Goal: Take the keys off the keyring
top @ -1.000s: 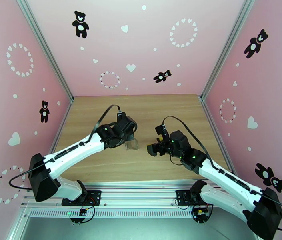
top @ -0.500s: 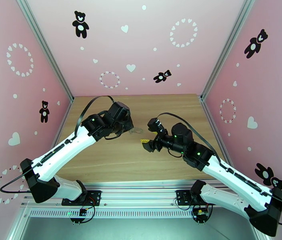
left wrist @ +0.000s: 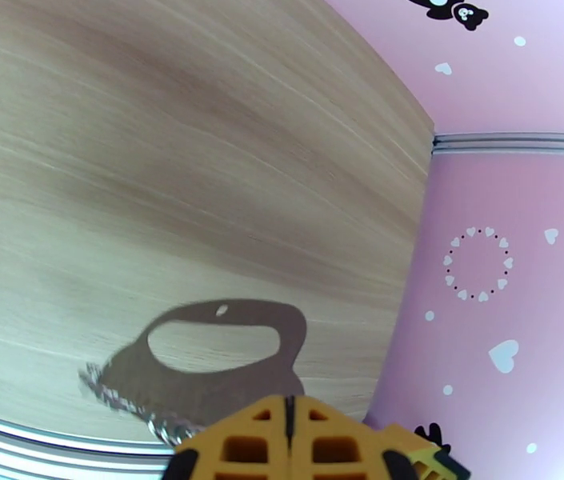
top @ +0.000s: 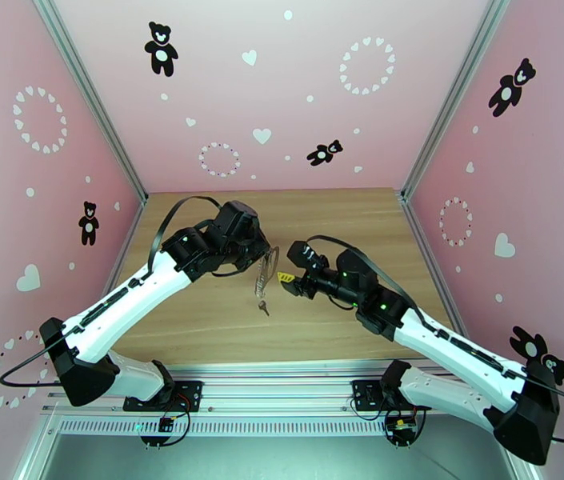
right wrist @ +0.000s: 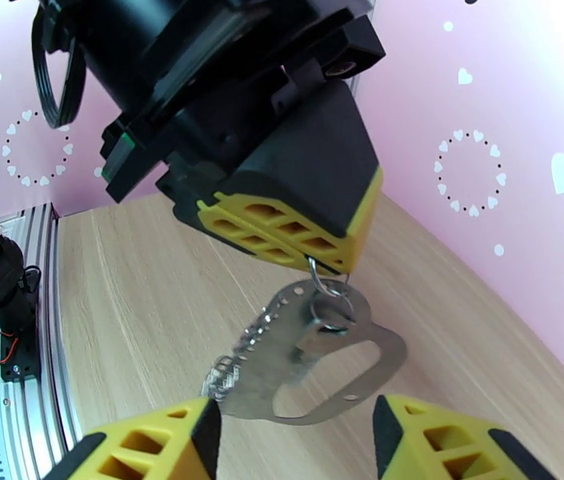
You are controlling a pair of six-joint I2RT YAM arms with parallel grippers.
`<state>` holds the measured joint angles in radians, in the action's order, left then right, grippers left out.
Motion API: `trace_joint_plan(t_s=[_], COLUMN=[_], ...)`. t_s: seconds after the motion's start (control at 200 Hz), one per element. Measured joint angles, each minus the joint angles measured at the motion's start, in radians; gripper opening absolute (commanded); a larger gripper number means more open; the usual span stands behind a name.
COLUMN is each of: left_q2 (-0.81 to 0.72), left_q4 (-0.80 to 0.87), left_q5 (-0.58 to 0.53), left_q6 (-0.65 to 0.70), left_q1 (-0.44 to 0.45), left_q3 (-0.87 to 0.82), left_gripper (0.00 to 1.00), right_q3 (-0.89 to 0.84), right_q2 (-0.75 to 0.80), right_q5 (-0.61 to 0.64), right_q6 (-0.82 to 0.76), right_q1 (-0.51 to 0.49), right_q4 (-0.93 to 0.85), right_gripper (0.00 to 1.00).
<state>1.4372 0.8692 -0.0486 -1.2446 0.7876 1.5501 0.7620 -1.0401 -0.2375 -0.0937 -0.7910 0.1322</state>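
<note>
key: one small dark key sits nearest the arm bases, just below the keyring's chain end; cannot tell if it dangles or lies on the table
right gripper: right gripper is at the near-right side of the keyring, jaws partly spread, one yellow fingertip on each side of the keyring's lower edge, nothing held
keyring: keyring hangs clear above the table between the two grippers, flat oval loop facing the right wrist camera, chain bunched at one end
left gripper: left gripper is directly above the keyring, pads pressed together, pinching the small ring at the keyring's top
left wrist view: keyring just beyond the closed pads, above bare wood
far: pink back wall well behind the keyring
done: keyring lifted and steadied by the left gripper; right gripper lined up on it
left: cannot confirm either key is off; right gripper has yet to close on a key or the loop and work it free, judging by the gap
change: a second ago the keyring already hung from the left gripper and the right gripper was already beside it; now the keyring still hangs there, the right gripper is still beside it
</note>
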Motion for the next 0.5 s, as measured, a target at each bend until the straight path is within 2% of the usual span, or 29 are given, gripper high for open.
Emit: trace_joint_plan(t_s=[0.215, 0.501], left_q2=[0.0, 0.0], left_q4=[-0.025, -0.042], left_q5=[0.027, 0.053], left_q6=[-0.005, 0.011], left_q1=[0.0, 0.0], left_q3=[0.0, 0.0], left_gripper=[0.0, 0.0], right_q3=[0.011, 0.053], right_q2=[-0.05, -0.07], right_q5=[-0.042, -0.122], right_q6=[-0.056, -0.051], right_q1=[0.012, 0.074], right_q4=[0.023, 0.029], right_gripper=[0.48, 0.42])
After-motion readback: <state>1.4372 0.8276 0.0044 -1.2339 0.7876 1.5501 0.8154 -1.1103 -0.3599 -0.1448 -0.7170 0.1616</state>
